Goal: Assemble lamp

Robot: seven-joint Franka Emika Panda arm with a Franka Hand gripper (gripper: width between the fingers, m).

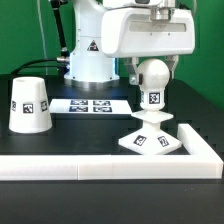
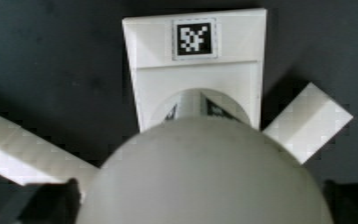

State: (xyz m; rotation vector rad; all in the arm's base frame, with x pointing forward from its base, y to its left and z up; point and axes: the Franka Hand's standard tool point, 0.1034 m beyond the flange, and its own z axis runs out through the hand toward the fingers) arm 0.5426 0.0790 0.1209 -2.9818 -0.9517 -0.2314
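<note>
Smooth round bulb (image 2: 194, 165) — between open fingers (image 1: 153, 74) — upright on flat square base (image 1: 166, 141).

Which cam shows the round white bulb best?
Exterior view: the round white plastic bulb shows whole, tagged stem included, between the gripper's open fingers over the flat square white base. Wrist view shows only its blurred dome close up.

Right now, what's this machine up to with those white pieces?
A robot arm is putting a lamp together. Its claw looks open around the round bulb, which stands upright on the flat square base, beside the white border wall. The cup-shaped shade stands apart on the exterior view's left, not yet fitted.
</note>
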